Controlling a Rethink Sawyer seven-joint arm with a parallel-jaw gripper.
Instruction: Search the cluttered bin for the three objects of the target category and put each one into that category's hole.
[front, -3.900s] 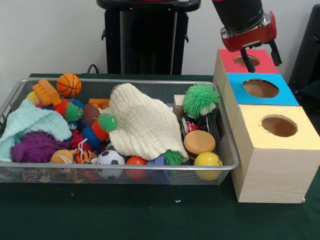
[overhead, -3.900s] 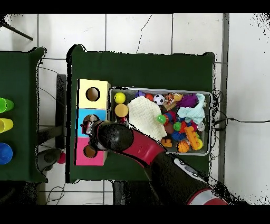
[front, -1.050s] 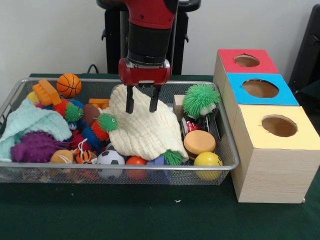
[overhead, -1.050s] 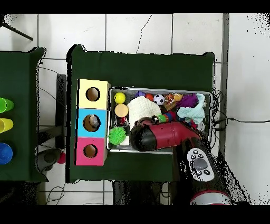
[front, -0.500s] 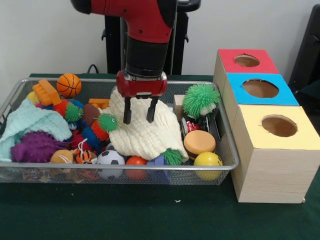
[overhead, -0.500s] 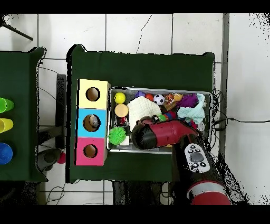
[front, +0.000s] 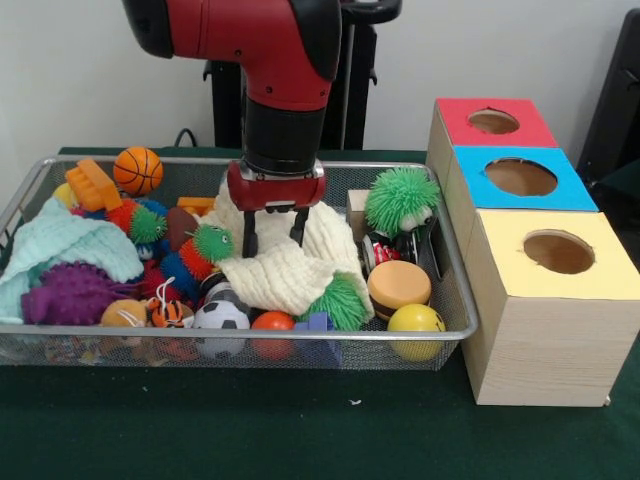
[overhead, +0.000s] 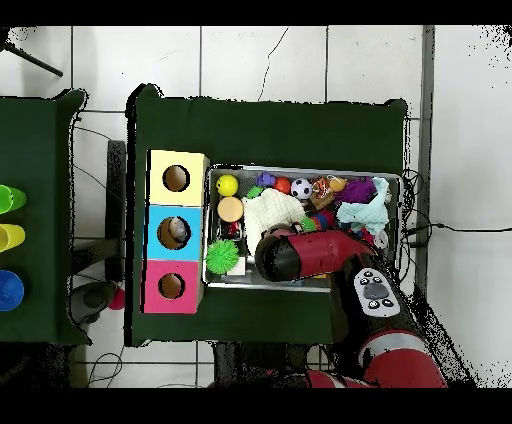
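Gripper (front: 273, 238) sits mid-frame in the front view, pressed down into the cream knitted cloth (front: 285, 270); its two dark fingers (front: 250, 240) stand a little apart, w/ cloth bunched up between and around them. Can't tell if they've actually pinched it.

Cloth is crumpled at centre of the wire bin (front: 240, 352), which fills the left and middle of the frame. A green spiky ball (front: 340, 303) shows at the cloth's lower right edge, touching it. Bigger green spiky ball (front: 401, 200) sits right of the cloth, near the bin's right end. Below that, an orange-and-tan round disc (front: 398, 284) and a yellow ball (front: 416, 320). Soccer ball (front: 221, 314) lies at the front wall, lower centre. Basketball (front: 138, 169) in the upper left corner of the bin, beside an orange block (front: 93, 184). Mint cloth (front: 60, 245) and purple spiky thing (front: 72, 293) at far left.

Right of the bin: three wooden boxes w/ holes in a row, red (front: 492, 121) at top, blue (front: 520, 178) in the middle, yellow (front: 557, 253) lowest.

Overhead, red arm (overhead: 310, 255) covers the bin's lower middle; the cloth pokes out just above it.
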